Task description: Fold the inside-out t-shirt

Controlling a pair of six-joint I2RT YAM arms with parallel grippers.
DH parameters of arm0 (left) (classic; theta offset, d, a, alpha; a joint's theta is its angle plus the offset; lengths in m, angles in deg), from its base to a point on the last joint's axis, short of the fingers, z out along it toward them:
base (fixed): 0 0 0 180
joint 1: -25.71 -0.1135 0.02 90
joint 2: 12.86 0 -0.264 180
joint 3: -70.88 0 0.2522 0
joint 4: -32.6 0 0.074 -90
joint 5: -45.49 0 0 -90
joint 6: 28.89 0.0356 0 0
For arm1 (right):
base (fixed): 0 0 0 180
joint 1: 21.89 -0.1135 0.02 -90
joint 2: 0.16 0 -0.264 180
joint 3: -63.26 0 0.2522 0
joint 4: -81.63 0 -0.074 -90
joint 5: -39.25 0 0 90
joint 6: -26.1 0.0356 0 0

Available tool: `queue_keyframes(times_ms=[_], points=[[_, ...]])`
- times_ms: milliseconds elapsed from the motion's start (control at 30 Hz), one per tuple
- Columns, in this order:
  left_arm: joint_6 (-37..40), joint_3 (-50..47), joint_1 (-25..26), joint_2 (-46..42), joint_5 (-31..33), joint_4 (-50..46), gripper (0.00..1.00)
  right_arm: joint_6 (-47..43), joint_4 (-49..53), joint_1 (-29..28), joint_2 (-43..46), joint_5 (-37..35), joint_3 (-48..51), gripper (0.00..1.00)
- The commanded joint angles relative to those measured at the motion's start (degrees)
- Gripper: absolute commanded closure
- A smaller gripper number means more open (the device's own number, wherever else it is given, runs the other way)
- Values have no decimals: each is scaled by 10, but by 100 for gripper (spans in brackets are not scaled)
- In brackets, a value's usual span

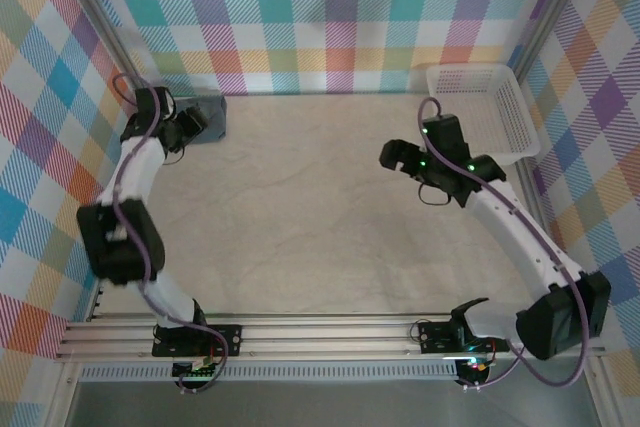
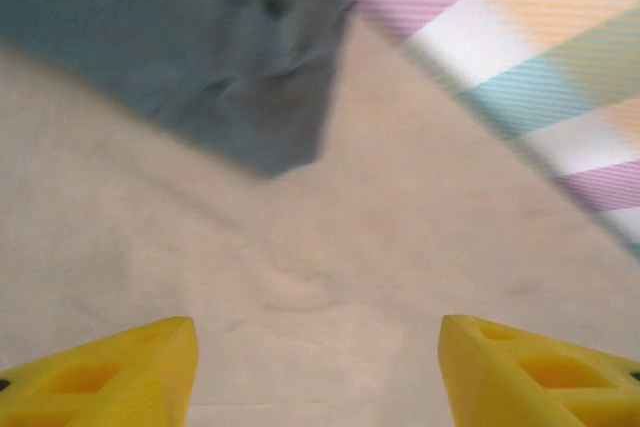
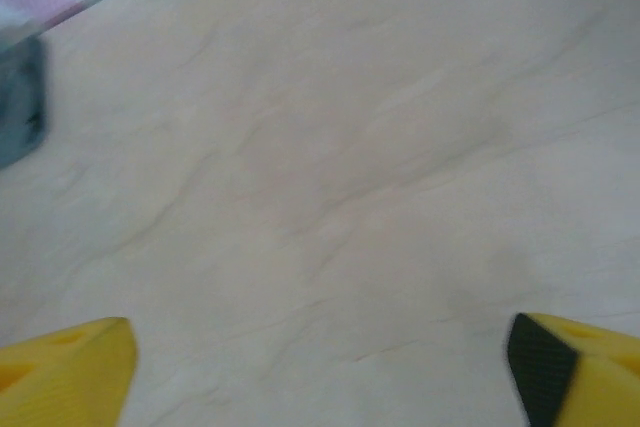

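1. Top external view: the dark slate-grey t-shirt of soft plain fabric lies as a small, compact bundle in the far-left corner of the cream cloth-covered table, close against the foot of the pastel chequered wall. The left gripper sits just beside its near edge. The right gripper is well apart from it, over the right half, near the white plastic mesh basket
2. Left wrist view: the t-shirt fills the upper left, one blunt corner pointing down toward the left gripper. Its yellow fingertips stand spread with only bare cloth between them, clear of the fabric. I judge the garment light, limp and likely to sag or unfold if lifted by one layer. That corner or the near edge looks the best hold, pinching all the layers together
3. Right wrist view: the right gripper is spread wide and empty over bare table, with the t-shirt a sliver at the left edge. Open room lies across the middle. The wall crowds the garment's far side, so any move probably suits dragging it toward the centre
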Motion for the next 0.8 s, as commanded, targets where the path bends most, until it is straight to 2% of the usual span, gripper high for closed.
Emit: queue_keyframes(times_ms=[0, 67, 133, 233, 367, 400, 433, 467, 500, 533, 567, 600, 633, 667, 700, 733, 767], points=[[0, -110, 48, -112, 17, 77, 33, -64, -42, 15, 45, -159, 66, 0], [39, -199, 88, -186, 56, 125, 26, -90, -99, 28, 67, -228, 126, 0], [122, -297, 151, -250, 115, 183, 18, -131, -195, 41, 79, -288, 205, 0], [182, -397, 200, -304, 191, 223, 10, -228, -382, 51, 65, -285, 329, 0], [228, -487, 199, -330, 279, 306, 6, -295, -571, 75, -22, -268, 396, 0], [236, -497, 192, -321, 279, 332, 5, -304, -626, 89, -52, -237, 406, 0], [238, -506, 177, -307, 252, 367, 5, -325, -722, 98, -81, -207, 422, 0], [237, -518, 165, -291, 227, 415, 5, -349, -782, 100, -97, -171, 432, 0], [235, -533, 154, -263, 207, 474, 5, -368, -842, 112, -124, -107, 446, 0], [240, -541, 147, -234, 195, 520, 4, -361, -882, 126, -153, -88, 449, 0], [255, -535, 138, -201, 190, 548, 4, -331, -865, 153, -148, -41, 453, 0], [278, -523, 135, -189, 186, 530, 4, -301, -847, 205, -156, 44, 450, 0], [283, -527, 126, -173, 179, 568, 3, -290, -926, 222, -190, 55, 459, 0], [271, -513, 111, -170, 155, 551, 3, -294, -866, 221, -169, 68, 453, 0], [270, -518, 103, -163, 142, 580, 2, -295, -850, 220, -171, 65, 440, 0], [268, -516, 98, -157, 139, 591, 1, -299, -884, 215, -179, 58, 449, 0], [270, -511, 95, -150, 140, 599, 0, -296, -852, 215, -168, 47, 444, 0]])
